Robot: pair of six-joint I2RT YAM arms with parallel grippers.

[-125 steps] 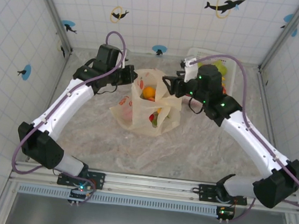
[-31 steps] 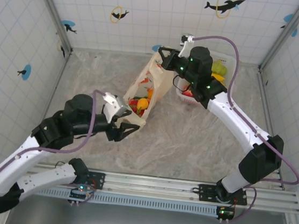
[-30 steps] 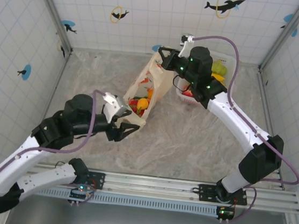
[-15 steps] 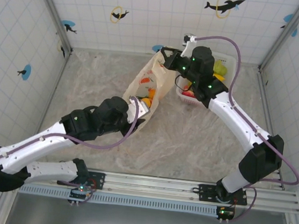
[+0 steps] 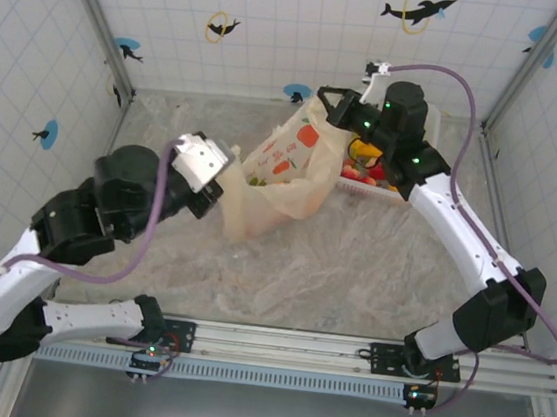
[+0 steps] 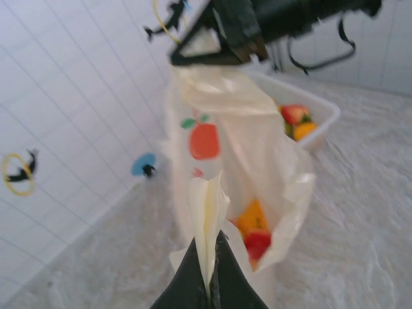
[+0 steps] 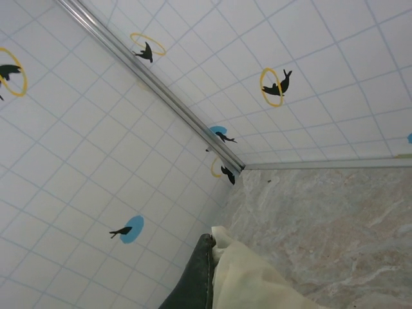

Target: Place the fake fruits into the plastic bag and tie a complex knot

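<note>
Mid-table, toward the back wall, the plastic bag (image 5: 284,174), cream-yellow and translucent, hung stretched on a slant between the two grippers. Whether its lower end rested on the marbled table (image 5: 352,267) could not be told.

Contents: fake fruits (image 6: 253,222), one orange and one red, were seen through the film low in the bag from the left wrist. From above they could not be told apart from the red-orange fruit pictures printed on the film. More fruits, a strawberry (image 6: 295,113) among them, lay in the white basket (image 5: 393,193), just beside the bag on its right.

Tool one, the left gripper (image 6: 208,261): its fingers were closed flat on a folded strip of handle (image 6: 207,206), which stood up between them. From above, the left gripper (image 5: 222,194) sat at the bag's near-left end.

Tool two, the right gripper (image 5: 329,102), was clamped on the bag's upper far end. Seen from the left wrist, the right gripper (image 6: 206,58) had the film hanging beneath it. The right wrist view gave one dark finger (image 7: 197,278) against a cream fold of bag. The other finger was hidden behind the film, and the tiled wall (image 7: 96,129) with dolphin stickers (image 7: 275,82) lay behind.

Hard to make out: the bag's mouth was bunched under the right gripper, the count of fruits inside was unclear, and the left wrist picture was soft with blur.
</note>
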